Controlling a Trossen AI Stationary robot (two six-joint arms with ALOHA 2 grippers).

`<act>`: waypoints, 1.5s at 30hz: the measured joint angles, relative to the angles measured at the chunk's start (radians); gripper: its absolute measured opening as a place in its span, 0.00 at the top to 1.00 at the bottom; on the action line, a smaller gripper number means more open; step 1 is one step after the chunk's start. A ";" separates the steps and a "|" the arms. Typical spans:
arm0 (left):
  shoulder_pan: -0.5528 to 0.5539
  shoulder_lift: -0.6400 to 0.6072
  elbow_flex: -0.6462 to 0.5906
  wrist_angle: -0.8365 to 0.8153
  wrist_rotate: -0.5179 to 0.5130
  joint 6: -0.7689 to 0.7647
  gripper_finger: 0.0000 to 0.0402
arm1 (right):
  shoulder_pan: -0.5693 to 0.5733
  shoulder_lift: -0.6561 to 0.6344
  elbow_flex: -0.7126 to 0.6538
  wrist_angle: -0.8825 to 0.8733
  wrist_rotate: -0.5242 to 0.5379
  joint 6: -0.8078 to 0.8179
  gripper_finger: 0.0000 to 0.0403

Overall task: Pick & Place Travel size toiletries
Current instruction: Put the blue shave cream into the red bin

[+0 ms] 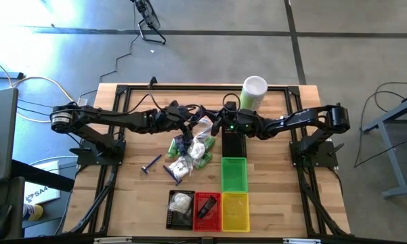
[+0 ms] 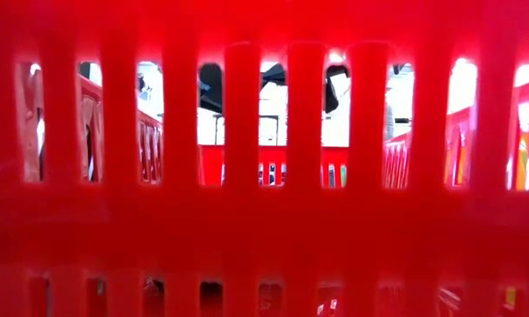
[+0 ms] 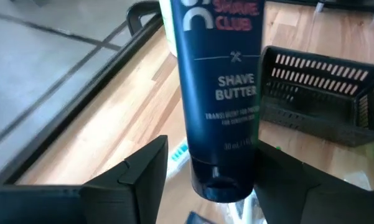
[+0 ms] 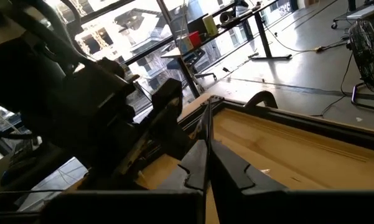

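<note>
Tube (image 3: 221,99) label reads "SHAVE BUTTER", between left pincer (image 3: 215,180) fingers.

Setting: robotics lab or workshop. Evidence: polished concrete floor (image 1: 338,17), loose cables (image 1: 27,85), wooden table (image 1: 135,196) with black frame, desks in front of windows.

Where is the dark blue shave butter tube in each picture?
High view: hard to pick out; if it shows, it is at the left gripper's fingertips, where the two grippers meet.
Low view: not in it; the red basket fills the picture.
Left wrist view: shave butter tube, centre, cap toward the camera, between that arm's dark fingers.
Right wrist view: not in it.
Shared landmark: the black basket, also in the high view.
</note>
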 joint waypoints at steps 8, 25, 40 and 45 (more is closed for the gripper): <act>0.000 -0.122 0.000 -0.111 -0.002 0.005 0.49 | 0.000 -0.001 0.001 -0.008 0.002 -0.024 0.99; 0.000 -0.226 0.000 -0.393 -0.001 -0.100 0.49 | 0.088 -0.029 0.000 -0.047 -0.218 0.017 0.99; 0.000 -0.226 0.000 -0.475 0.000 -0.100 0.49 | 0.345 -0.029 -0.001 -0.156 -0.312 0.143 0.99; 0.000 -0.226 0.000 -0.482 0.000 -0.100 0.49 | 0.463 -0.029 -0.001 -0.156 -0.262 0.156 0.99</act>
